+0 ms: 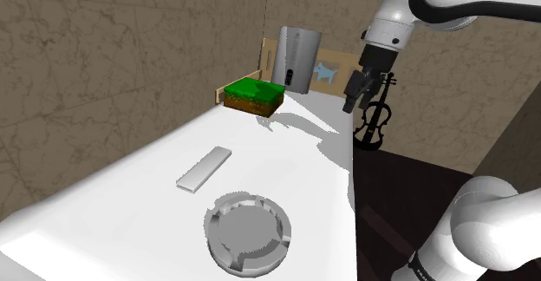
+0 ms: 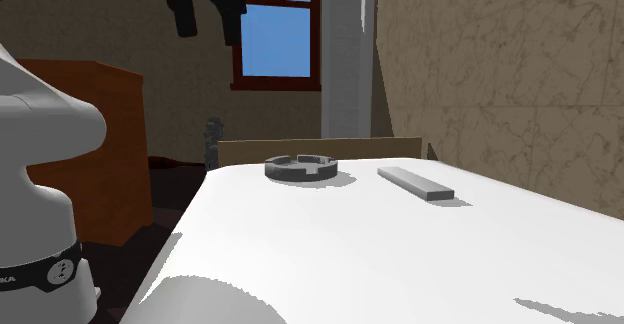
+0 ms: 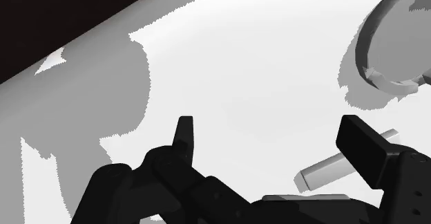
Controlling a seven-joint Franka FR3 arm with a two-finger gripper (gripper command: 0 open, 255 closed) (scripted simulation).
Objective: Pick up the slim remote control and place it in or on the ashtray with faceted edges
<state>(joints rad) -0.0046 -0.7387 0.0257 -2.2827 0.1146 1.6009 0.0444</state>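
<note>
**Remote flat on table, gripper wide and empty**

The remote [image 1: 205, 167] lies centre-left in the shoulder view on the white table [image 1: 295, 149], with the ashtray [image 1: 248, 232] near, below it. The gripper [image 1: 355, 101] hangs at upper right with its fingers spread, clasping nothing. The second exterior view adds a window [image 2: 278, 27], and the shoulder view a green block [image 1: 253, 95].

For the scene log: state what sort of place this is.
Probably a room in a house: a wood-framed window showing blue, a brown wooden cabinet off to one side of the white table, and a violin standing past the table's edge.
</note>
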